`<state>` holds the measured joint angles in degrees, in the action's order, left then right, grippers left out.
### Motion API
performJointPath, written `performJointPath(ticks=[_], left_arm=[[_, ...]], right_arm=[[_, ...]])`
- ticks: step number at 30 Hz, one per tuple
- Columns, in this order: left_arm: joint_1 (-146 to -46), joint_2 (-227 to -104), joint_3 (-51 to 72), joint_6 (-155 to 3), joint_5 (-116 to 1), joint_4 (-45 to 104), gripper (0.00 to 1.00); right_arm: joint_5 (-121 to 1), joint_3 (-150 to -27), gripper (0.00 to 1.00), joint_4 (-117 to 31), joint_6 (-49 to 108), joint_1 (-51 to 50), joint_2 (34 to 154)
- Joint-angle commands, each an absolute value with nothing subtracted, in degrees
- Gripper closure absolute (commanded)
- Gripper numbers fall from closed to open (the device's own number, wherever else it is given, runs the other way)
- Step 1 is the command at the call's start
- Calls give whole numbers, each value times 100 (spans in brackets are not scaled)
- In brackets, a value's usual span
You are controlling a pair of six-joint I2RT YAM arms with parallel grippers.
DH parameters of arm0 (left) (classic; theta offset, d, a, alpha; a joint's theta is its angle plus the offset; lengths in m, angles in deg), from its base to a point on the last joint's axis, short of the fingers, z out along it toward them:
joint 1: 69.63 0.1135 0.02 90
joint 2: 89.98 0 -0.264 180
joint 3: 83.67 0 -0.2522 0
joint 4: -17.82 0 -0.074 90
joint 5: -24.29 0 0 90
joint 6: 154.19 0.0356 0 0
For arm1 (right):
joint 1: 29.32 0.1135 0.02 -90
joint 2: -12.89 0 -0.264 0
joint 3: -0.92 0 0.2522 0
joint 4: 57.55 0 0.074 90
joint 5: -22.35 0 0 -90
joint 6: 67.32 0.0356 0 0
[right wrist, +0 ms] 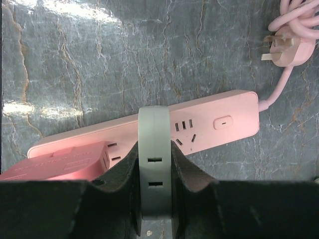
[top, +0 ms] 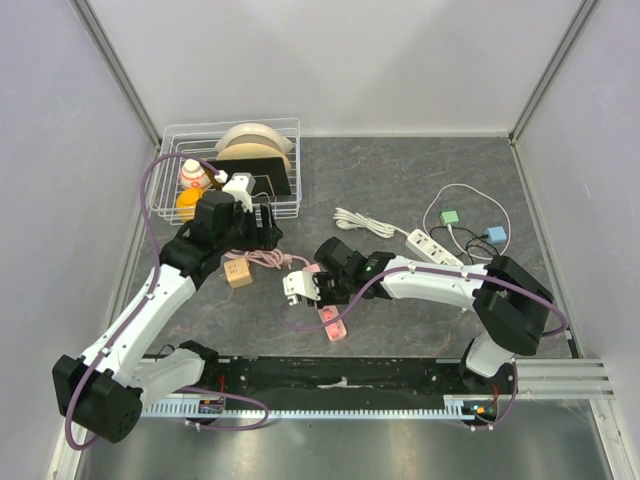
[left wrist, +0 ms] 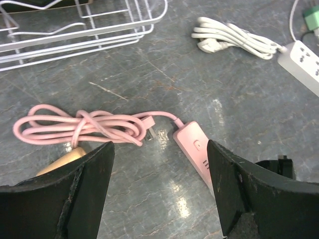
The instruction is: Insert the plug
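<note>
My right gripper (top: 314, 283) (right wrist: 155, 153) is shut on a white flat adaptor plug (right wrist: 155, 149), also seen from above (top: 297, 286). It holds the plug upright just over the middle of a pink power strip (right wrist: 219, 122) that lies on the grey table (top: 333, 322). A pink block (right wrist: 55, 167) sits on the strip's front sockets. The strip's pink cable coil (left wrist: 79, 124) and its own plug (right wrist: 284, 47) lie to the left. My left gripper (top: 262, 228) (left wrist: 159, 164) is open and empty above the table, between the coil and the strip's end (left wrist: 192, 144).
A white wire basket (top: 290, 130) with dishes and toys stands at the back left. A wooden block (top: 238, 273) lies by the pink coil. A white power strip (top: 435, 247) with its coiled cable (left wrist: 234, 40), a green adaptor (top: 449, 216) and a blue adaptor (top: 496, 236) lie at the right.
</note>
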<state>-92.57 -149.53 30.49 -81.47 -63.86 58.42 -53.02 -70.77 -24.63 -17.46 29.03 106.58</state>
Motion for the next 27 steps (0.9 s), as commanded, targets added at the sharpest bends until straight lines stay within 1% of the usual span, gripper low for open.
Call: performJointPath(ticks=[1,3,6,7,9,10,12,16,21,23,24,27], left_arm=[[-9231,-14966,3098,-7852,-5745,5602,18],[-9231,-14939,3106,-7834,-5771,5576,18],[-9239,-14948,3106,-7816,-5797,5602,18],[-9240,-14957,3098,-7808,-5789,5602,18],[-9240,-14965,3106,-7807,-5788,5602,18],[-9231,-14965,3106,-7807,-5788,5593,18],[-9231,-14983,3106,-7807,-5788,5593,18],[-9231,-15010,3106,-7799,-5718,5593,18],[-9239,-15036,3106,-7799,-5631,5593,18],[-9231,-15080,3106,-7799,-5604,5602,18],[-9239,-15071,3106,-7799,-5587,5593,18],[-9231,-15097,3106,-7790,-5560,5593,18]], right_arm=[[-5429,-6944,94,-1600,-1145,2922,10544],[-5658,-7058,93,-1698,-704,2887,10561],[-5491,-6910,92,-1785,-888,2895,10404],[-5482,-6883,87,-1864,-879,2895,10290],[-5324,-6874,83,-1865,-888,2887,10219],[-5289,-6865,74,-1874,-896,2886,10149],[-5262,-6830,66,-1874,-914,2878,10096],[-5254,-6812,62,-1874,-897,2878,10052],[-5394,-6812,61,-1874,-835,2869,9911],[-5385,-6812,63,-1856,-835,2860,9841],[-5368,-6830,67,-1856,-835,2869,9797],[-5368,-6909,76,-1777,-835,2869,9805]])
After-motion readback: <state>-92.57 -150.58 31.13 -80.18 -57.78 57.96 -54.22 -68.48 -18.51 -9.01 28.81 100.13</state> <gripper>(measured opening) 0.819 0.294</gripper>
